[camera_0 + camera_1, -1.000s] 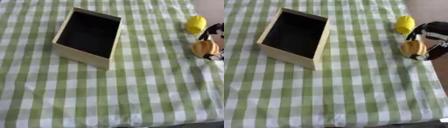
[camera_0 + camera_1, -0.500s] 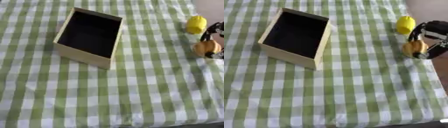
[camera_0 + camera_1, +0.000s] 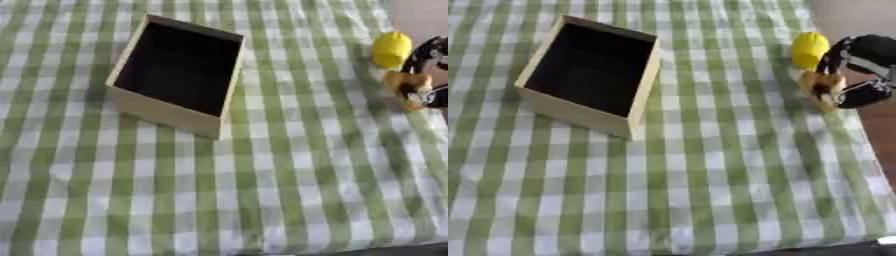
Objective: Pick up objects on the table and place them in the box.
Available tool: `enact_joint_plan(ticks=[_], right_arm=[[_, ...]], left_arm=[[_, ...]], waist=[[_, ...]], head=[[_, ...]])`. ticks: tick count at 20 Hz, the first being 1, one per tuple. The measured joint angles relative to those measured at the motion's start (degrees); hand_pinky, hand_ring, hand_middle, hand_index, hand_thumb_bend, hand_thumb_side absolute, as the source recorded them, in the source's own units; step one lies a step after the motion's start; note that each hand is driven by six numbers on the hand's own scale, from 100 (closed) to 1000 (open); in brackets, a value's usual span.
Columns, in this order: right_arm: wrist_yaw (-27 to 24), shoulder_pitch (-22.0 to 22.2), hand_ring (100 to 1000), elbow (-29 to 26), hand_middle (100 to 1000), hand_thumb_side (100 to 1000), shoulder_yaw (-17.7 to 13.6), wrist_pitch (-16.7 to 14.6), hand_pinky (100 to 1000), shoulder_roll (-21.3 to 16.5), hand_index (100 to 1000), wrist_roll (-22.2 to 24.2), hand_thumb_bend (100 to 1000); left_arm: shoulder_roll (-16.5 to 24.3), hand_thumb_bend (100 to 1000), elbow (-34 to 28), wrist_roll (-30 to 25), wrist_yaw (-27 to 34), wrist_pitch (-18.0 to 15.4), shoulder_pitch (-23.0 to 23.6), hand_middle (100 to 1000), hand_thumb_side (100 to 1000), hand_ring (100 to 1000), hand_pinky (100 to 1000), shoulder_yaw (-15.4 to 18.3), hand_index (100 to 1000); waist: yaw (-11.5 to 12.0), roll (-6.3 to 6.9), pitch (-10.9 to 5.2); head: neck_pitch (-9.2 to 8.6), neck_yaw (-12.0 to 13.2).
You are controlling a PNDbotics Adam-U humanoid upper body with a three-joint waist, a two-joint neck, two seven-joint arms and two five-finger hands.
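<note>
Green-and-white checked cloth (image 3: pixel 262 190) covers the table across the whole left eye view. A shallow open box (image 3: pixel 175 75), pale tan on the outside and black inside, sits turned at a slant toward the table's far left part, and nothing shows inside it. Near the far right corner a yellow rounded object (image 3: pixel 391 48) rests on the cloth. Just nearer than it, at the right edge, an orange-tan object (image 3: pixel 404 86) lies under the robot's right hand (image 3: pixel 430 75), which is black with silver parts and enters from the right side. Only part of the hand fits in this view, cut off by the picture's edge.

From the right eye view, more of the right hand (image 3: pixel 857 70) shows. Its dark fingers (image 3: pixel 829 62) curve down around the orange-tan object (image 3: pixel 815 87), with one coming over the far side and a thicker part (image 3: pixel 859 94) closing in from the right, so the hand looks wrapped onto the object. Whether the object is lifted or rests on the cloth cannot be told. The yellow object (image 3: pixel 809 48) sits just beyond the hand, close to it. The box (image 3: pixel 588 72) stands well apart from both, over on the left. A strip of brown surface (image 3: pixel 881 135) shows past the table's right edge. The left hand appears in neither view.
</note>
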Motion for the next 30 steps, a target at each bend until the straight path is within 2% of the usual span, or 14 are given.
enact_joint_plan(ticks=[8,16,20,24,26,30], right_arm=[[-2.7,-0.1,620,-3.2,447,290,-0.4,0.6,716,-0.2,568,0.1,100],[-5.5,-1.7,626,-10.6,467,248,-1.2,0.2,720,-2.2,581,-0.2,110],[-8.0,-5.2,626,-15.9,469,237,-1.0,-1.0,721,-3.3,583,0.3,119],[-10.6,-10.1,626,-21.0,472,219,1.1,-1.0,724,-3.6,587,2.5,100],[-11.6,-12.9,624,-22.6,473,206,2.7,-0.7,726,-2.6,589,4.2,100],[-13.7,-18.5,621,-23.8,472,164,6.1,-0.4,734,1.9,591,7.6,100]], left_arm=[[0.0,280,0.0,-0.4,0.1,0.2,0.0,741,599,744,633,0.0,851],[0.0,279,0.0,-0.6,0.2,0.2,0.0,741,599,745,635,0.0,851],[0.0,280,0.0,-0.7,0.2,0.2,0.0,741,596,746,636,0.0,850],[0.0,286,0.0,-0.9,0.4,0.2,-0.6,742,588,748,639,-0.1,851],[0.1,294,0.0,-1.1,0.6,0.0,-1.1,743,581,749,641,-0.4,852],[0.1,309,0.0,-1.2,1.4,-0.5,-2.6,742,560,752,647,-0.6,854]], waist=[[-0.1,-0.36,-0.03],[-0.1,-0.81,-0.64],[0.2,-1.27,-0.9],[1.2,-1.78,-1.34],[1.8,-1.9,-1.57],[3.5,-2.0,-1.84]], head=[[-0.02,-0.1],[-0.03,0.4],[-0.01,0.4],[0.04,0.4],[0.08,0.1],[0.53,-1.4]])
